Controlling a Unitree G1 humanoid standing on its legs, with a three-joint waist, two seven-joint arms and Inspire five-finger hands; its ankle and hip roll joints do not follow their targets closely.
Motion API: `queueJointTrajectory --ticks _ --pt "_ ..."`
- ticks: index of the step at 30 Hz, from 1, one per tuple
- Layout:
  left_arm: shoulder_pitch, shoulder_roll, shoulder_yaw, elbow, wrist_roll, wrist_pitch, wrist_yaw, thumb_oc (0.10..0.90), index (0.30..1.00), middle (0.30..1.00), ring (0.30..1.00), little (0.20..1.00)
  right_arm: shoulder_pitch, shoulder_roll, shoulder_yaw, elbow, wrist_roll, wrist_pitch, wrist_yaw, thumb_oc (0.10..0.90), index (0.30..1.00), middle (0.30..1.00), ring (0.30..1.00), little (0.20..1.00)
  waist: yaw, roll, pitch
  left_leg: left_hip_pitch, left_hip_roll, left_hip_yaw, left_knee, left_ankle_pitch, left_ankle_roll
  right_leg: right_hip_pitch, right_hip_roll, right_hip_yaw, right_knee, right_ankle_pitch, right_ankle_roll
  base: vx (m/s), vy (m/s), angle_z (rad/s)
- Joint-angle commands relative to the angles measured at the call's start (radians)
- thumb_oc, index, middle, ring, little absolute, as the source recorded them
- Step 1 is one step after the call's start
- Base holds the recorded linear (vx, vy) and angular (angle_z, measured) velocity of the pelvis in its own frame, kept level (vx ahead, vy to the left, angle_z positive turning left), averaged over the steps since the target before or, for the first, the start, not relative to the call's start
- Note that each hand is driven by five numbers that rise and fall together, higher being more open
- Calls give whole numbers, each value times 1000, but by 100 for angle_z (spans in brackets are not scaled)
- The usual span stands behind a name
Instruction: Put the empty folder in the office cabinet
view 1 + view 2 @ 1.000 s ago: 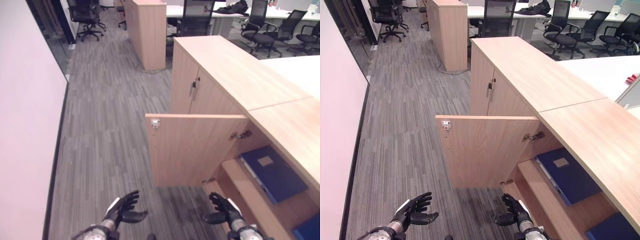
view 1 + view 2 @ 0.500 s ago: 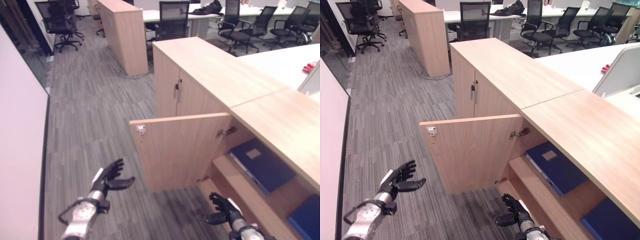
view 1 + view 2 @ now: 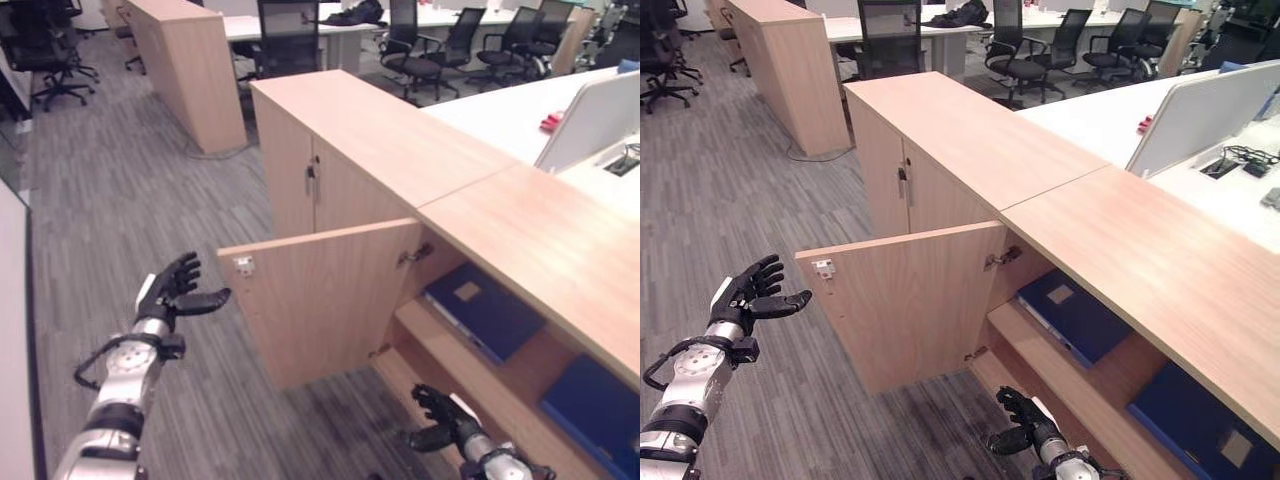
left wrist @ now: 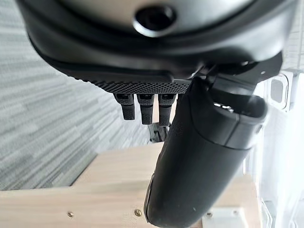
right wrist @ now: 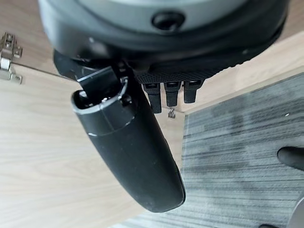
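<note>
Wooden cabinet open, folder on its shelf

Grey striped carpet (image 3: 110, 200) covers the office floor, with black swivel chairs (image 3: 420, 50) and pale desks at the far end. A long light-wood cabinet (image 3: 970, 140) runs along the robot's right side, and its door (image 3: 910, 300) stands swung out over the carpet. The left hand (image 3: 750, 293) is raised beside the door's free edge, just apart from it, fingers spread and relaxed, holding nothing. The right hand (image 3: 1025, 420) hangs low in front of the open compartment, below the shelf (image 3: 1040, 350), its fingers loosely extended and empty too. Up and to the right of that hand, a dark blue folder (image 3: 1075, 315) lies flat on the shelf inside the cabinet, with a small pale label on its cover. Another blue folder (image 3: 1195, 420) lies further right.
</note>
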Motion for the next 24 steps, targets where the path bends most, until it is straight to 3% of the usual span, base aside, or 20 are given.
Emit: queueJointTrajectory --ticks 1,8,24 --pt "-227 84 15 39 -44 -92 9 800 900 900 900 900 -58 -70 17 -58 0 -59 4 800 900 900 900 900 -1 57 -30 84 40 -25 -1 -94 -61 21 -52 -18 71 -82 126 11 21 -13" --pt "-283 60 -23 57 -38 -88 9 800 900 900 900 900 -53 -61 15 -46 -2 -55 2 800 900 900 900 900 -18 47 -31 92 43 2 -1 -102 -58 12 -52 -2 68 -69 135 8 22 -14" --pt "-261 -74 -160 -24 50 -84 -24 800 900 900 900 900 -54 -58 14 -60 -23 -52 -1 800 900 900 900 900 -29 32 -27 99 36 2 -1 -109 -50 16 -57 -3 68 -67 136 0 7 -2"
